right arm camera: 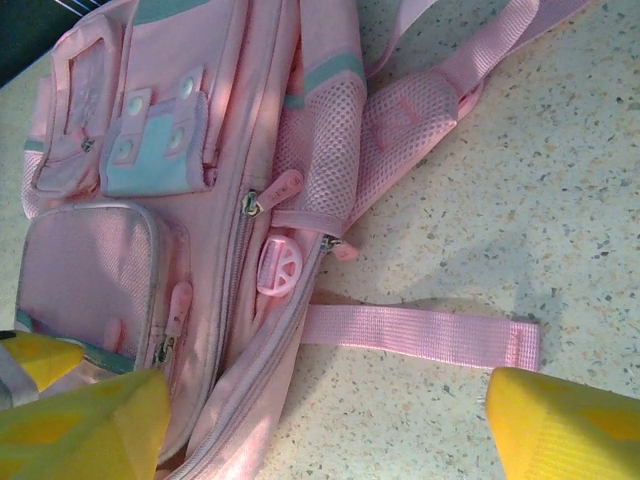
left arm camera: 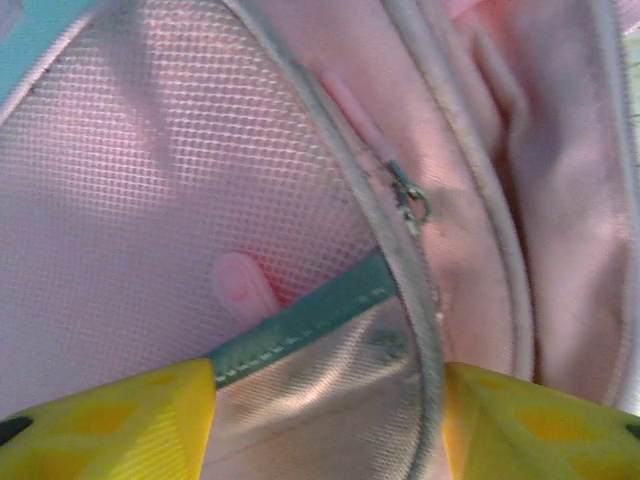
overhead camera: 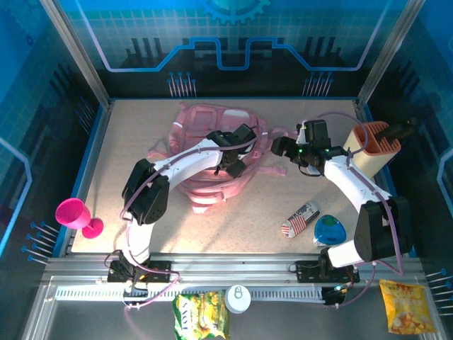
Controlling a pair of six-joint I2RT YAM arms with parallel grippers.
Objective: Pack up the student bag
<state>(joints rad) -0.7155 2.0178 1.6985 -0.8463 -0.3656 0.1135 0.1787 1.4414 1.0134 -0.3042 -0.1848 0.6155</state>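
Student bag [overhead camera: 209, 117], pink with mesh pockets, lies flat; left end effector [left arm camera: 330, 400] and right end effector [right arm camera: 325, 400] gape.

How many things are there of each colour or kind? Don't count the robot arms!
Pink things: 2, the student bag and a goblet
Snacks: 2, a green-yellow snack bag and a yellow snack bag
Blue round thing: 1
White round thing: 1
Beige-and-orange pen holder: 1
Flag-print thing: 1
Total: 8
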